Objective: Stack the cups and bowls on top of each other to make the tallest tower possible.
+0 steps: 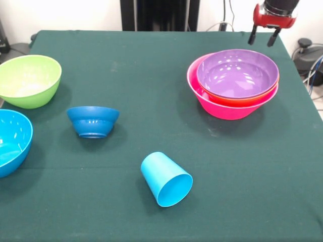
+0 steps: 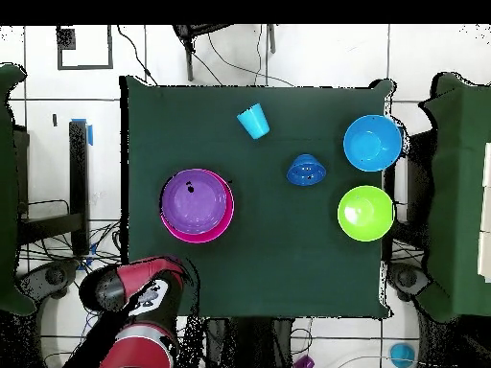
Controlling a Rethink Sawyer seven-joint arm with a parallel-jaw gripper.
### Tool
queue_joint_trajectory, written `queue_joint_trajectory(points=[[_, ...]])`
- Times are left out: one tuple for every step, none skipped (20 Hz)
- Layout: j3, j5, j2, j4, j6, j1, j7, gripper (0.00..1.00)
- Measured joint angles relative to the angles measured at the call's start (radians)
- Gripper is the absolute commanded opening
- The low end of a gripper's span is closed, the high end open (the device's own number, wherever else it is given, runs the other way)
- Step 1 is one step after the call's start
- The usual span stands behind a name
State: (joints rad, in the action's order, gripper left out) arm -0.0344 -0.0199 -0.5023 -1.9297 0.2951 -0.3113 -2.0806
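The tower stands at the right in the front view: a purple bowl (image 1: 237, 73) nested in an orange bowl (image 1: 237, 100) inside the wide pink bowl (image 1: 227, 110). My gripper (image 1: 263, 38) hangs open and empty above the table's far edge, just behind the tower. A sky blue cup (image 1: 165, 179) lies on its side, mouth toward the camera. A small dark blue bowl (image 1: 93, 121), a lime green bowl (image 1: 28, 80) and a sky blue bowl (image 1: 10, 143) sit apart at the left. The yellow-green cup and small orange bowl are out of view.
The green cloth table (image 1: 151, 65) shows whole in the overhead view (image 2: 268, 268). There the tower (image 2: 197, 201) is at the left, the cup (image 2: 253, 122) at the top, and the loose bowls (image 2: 365, 213) at the right. My red arm (image 2: 139, 283) is at the lower left corner.
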Motion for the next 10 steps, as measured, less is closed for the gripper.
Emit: queue_joint_trajectory(points=[[0.0, 0.002, 0.0, 0.0, 0.0, 0.0, 0.0, 1.0], [0.0, 0.004, 0.0, 0.0, 0.0, 0.0, 0.0, 1.0], [0.0, 0.005, -0.001, 0.0, 0.0, 0.0, 0.0, 1.0], [0.0, 0.007, -0.001, 0.0, 0.0, 0.0, 0.0, 1.0], [0.0, 0.008, -0.001, 0.0, 0.0, 0.0, 0.0, 1.0], [0.0, 0.009, -0.001, 0.0, 0.0, 0.0, 0.0, 1.0], [0.0, 0.01, -0.003, 0.0, 0.0, 0.0, 0.0, 1.0], [0.001, 0.01, -0.005, 0.0, 0.0, 0.001, 0.0, 1.0], [0.002, 0.01, -0.01, 0.0, 0.002, 0.002, 0.0, 1.0], [0.003, 0.01, -0.015, 0.0, 0.005, 0.005, 0.0, 1.0]])
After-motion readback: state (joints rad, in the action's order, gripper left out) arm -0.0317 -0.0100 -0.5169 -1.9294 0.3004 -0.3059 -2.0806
